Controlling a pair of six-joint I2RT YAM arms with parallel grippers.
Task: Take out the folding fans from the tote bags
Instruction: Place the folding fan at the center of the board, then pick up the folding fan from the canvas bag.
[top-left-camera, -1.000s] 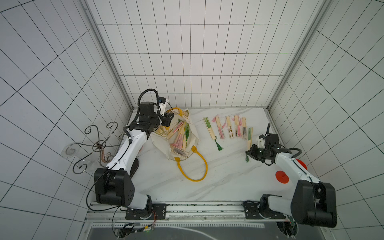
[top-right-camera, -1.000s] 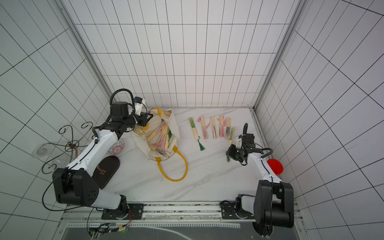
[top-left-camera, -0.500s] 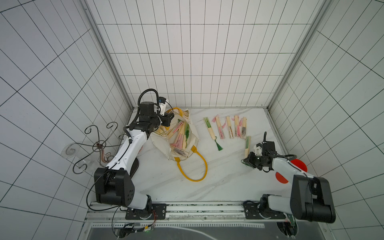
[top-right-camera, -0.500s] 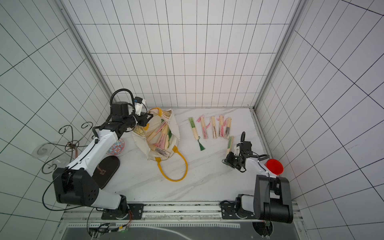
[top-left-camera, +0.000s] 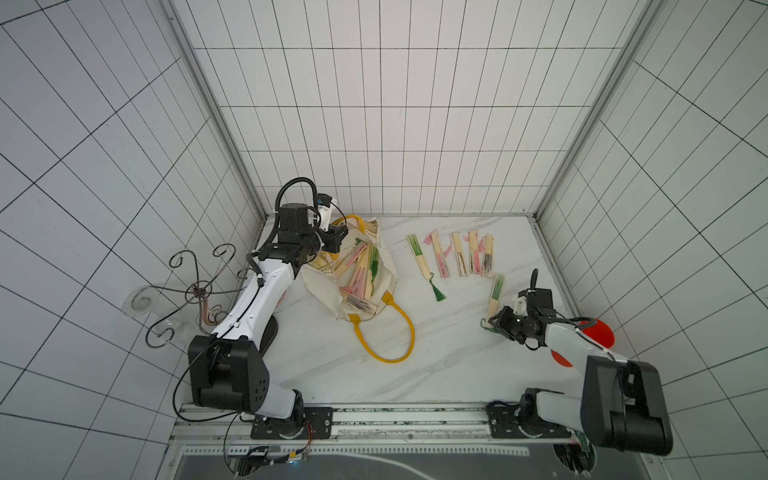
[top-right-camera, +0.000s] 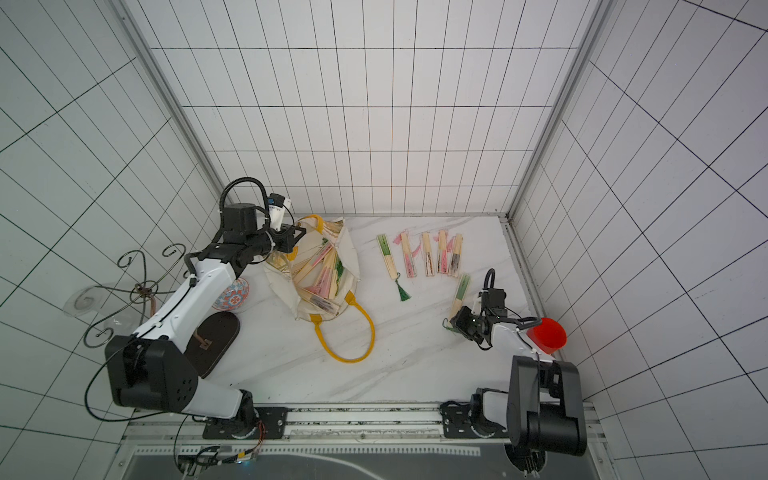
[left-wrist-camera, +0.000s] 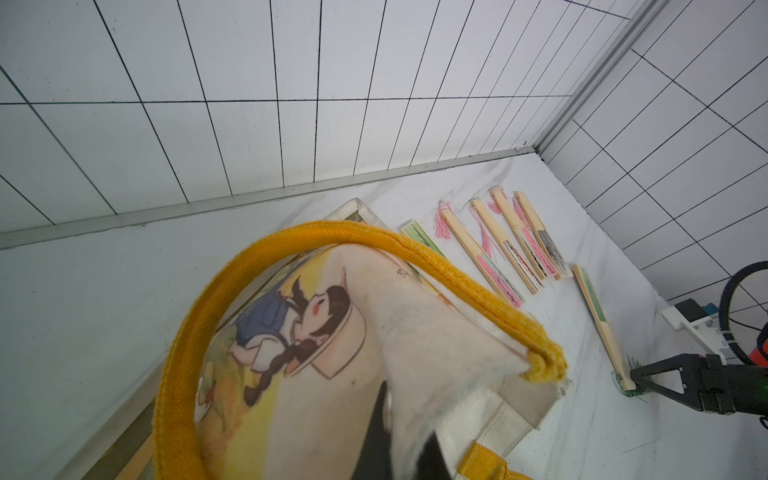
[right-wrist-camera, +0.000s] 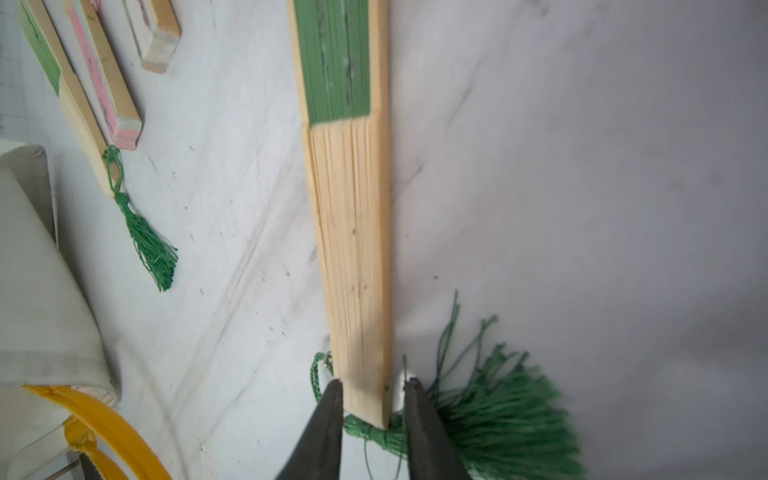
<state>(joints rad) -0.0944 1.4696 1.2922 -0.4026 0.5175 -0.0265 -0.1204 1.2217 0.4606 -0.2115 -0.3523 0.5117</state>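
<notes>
Green fan (right-wrist-camera: 349, 208) at my right gripper (right-wrist-camera: 374, 381)
Its tassel end lies between my narrowly parted jaws, unclamped, well apart from the tote bag (top-left-camera: 320, 286).

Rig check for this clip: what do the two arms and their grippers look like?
The left arm and right arm have white link shells and black joint housings. A thick black cable loops over the left wrist; a thinner one runs along its forearm. The left gripper and right gripper are black with tapered, pointed fingers; the right's show triangular cut-outs.
</notes>
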